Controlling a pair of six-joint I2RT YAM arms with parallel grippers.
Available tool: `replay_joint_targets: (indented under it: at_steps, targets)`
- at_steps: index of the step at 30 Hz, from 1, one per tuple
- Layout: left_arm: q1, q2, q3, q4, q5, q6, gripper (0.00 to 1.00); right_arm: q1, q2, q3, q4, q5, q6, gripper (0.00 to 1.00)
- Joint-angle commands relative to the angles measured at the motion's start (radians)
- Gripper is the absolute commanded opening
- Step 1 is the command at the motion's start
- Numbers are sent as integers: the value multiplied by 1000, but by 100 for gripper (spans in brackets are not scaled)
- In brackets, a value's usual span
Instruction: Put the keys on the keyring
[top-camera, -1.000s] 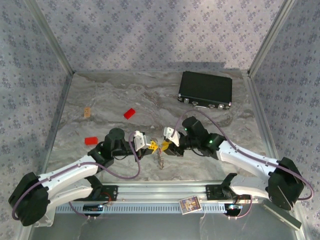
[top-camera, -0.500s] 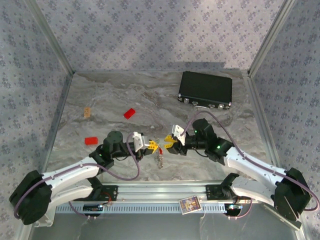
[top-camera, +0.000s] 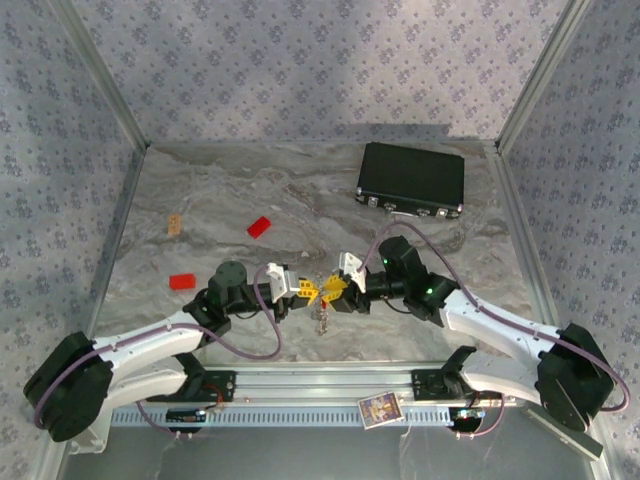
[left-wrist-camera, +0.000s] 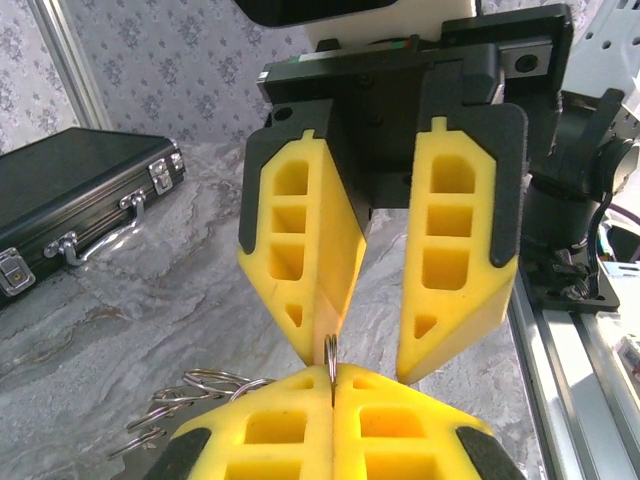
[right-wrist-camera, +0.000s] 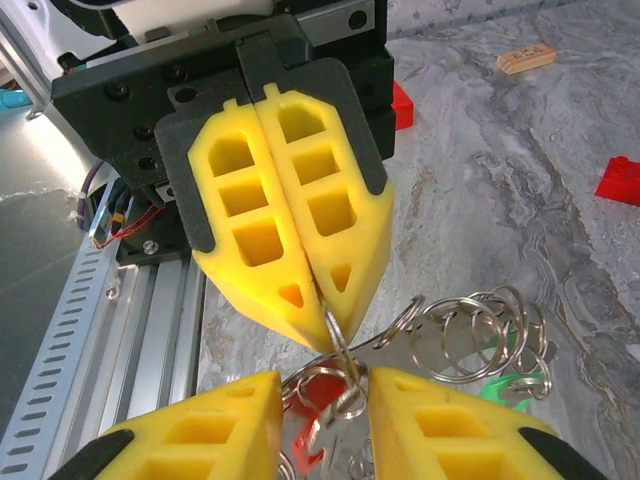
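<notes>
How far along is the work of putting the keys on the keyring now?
Done: the left gripper is shut on the keyring. In hand: the open right gripper brackets that ring. Left: the green key and red key sit close by it; whether they are threaded I cannot tell.

Keyring (left-wrist-camera: 330, 353) upright, keys (right-wrist-camera: 508, 388) beside (green, red)

Keyring (top-camera: 321, 314) sits between left gripper (top-camera: 304, 291) and right gripper (top-camera: 333, 290), case (top-camera: 411, 180) behind
</notes>
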Motion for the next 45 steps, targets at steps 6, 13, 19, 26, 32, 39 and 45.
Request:
replay_joint_targets:
  at_steps: [6, 13, 19, 26, 32, 39, 45]
  targets:
    - [-9, 5, 3, 95, 56, -9, 0, -3, 6, -1, 57, -16, -1, 20]
    - [-9, 17, 7, 108, 58, -21, 0, -3, 17, 12, 52, -44, 2, 0]
    - [-10, -19, 50, -105, -28, 27, 28, 3, 6, 79, -112, -9, -87, 0]
    - [-10, -53, 111, -312, -79, 99, 30, 42, 59, 225, -381, 96, -260, 0]
    - [-10, -55, 134, -324, -56, 103, 26, 75, 114, 325, -501, 145, -348, 0]
    - [-11, -57, 137, -310, -19, 105, 9, 90, 117, 339, -497, 150, -357, 0]
    - [-10, -63, 120, -281, -11, 99, 1, 23, 36, 217, -360, 113, -261, 29]
